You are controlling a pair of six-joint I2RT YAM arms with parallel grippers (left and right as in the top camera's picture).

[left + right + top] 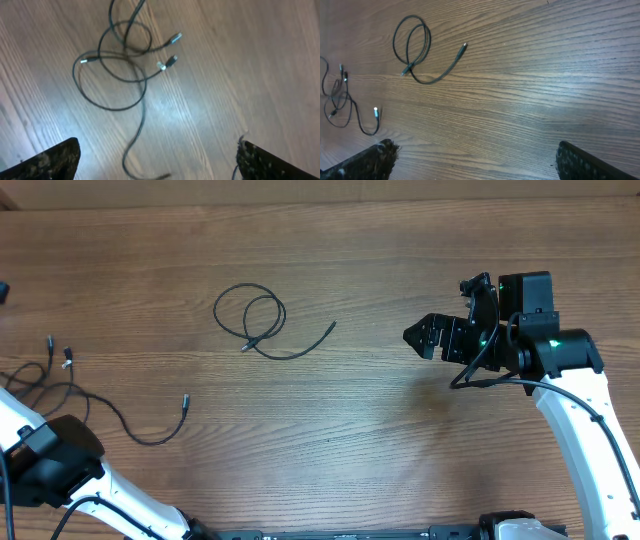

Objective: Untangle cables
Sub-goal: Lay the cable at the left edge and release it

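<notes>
lying in loose, thin black loops with small silvery plugs, the tangled cables [144, 82] rest near the left edge of the wood-grained table [400, 460], before the left gripper [159, 146], its jaws spread wide and empty. a separate coiled cable [248, 343] lies mid-table. the right gripper [476, 146] is spread too, holding nothing.

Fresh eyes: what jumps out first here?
A thin black cable in a loose double loop lies alone at the centre of the brown wooden table. A tangle of thin black cords with small plugs sprawls at the left edge. The right pincer stands open, empty, at the right.
</notes>
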